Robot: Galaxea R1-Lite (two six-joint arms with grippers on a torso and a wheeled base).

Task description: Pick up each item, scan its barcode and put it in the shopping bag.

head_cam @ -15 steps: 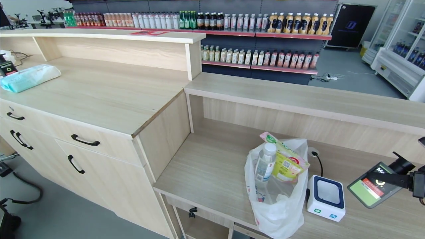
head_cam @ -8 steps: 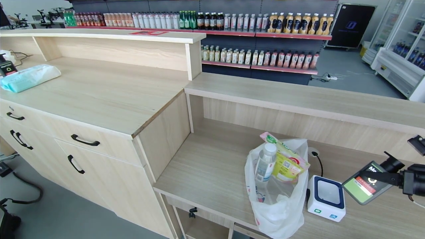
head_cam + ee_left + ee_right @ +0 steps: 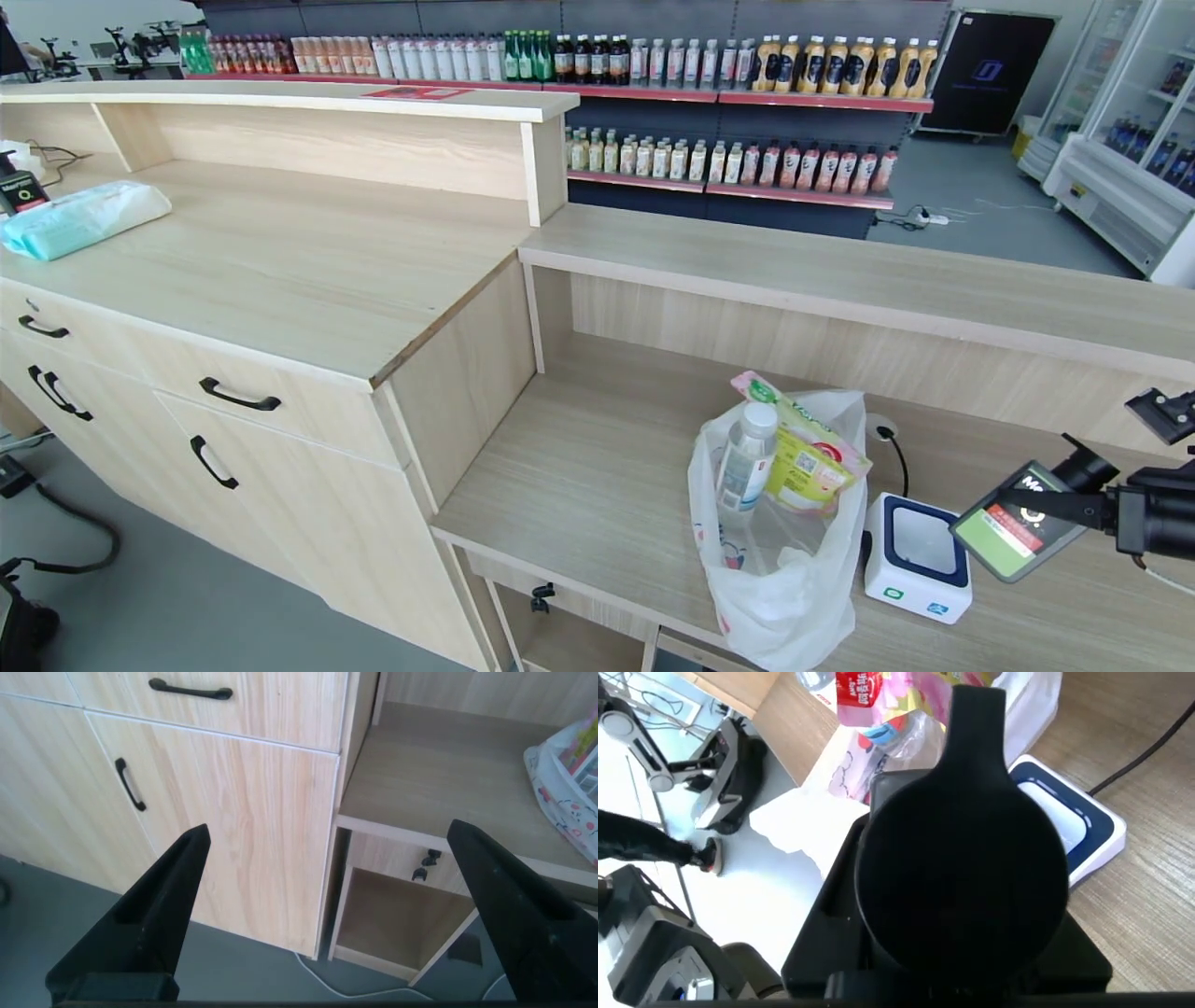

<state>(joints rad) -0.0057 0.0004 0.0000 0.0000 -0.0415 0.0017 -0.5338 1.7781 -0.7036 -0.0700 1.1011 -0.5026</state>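
My right gripper [image 3: 1066,490] is shut on a black-and-green pump bottle, held tilted just right of the white scanner [image 3: 918,557], its left corner over the scanner's edge. In the right wrist view the bottle's black pump top hides part of the scanner [image 3: 1078,826]. The white shopping bag [image 3: 784,560] stands left of the scanner with a clear bottle [image 3: 747,457] and a yellow-green pouch [image 3: 810,457] inside. My left gripper [image 3: 327,905] is open with nothing in it, raised, facing the cabinet front, left of the bag [image 3: 570,775].
A pale blue tissue pack [image 3: 82,217] and a small black pump bottle lie at the far left of the upper counter [image 3: 280,261]. The scanner's cable [image 3: 898,462] runs to the back wall. Drink shelves [image 3: 728,93] stand beyond the counter.
My right gripper has carried the bottle to the left, closer to the scanner. The bag, scanner and left arm have stayed put.
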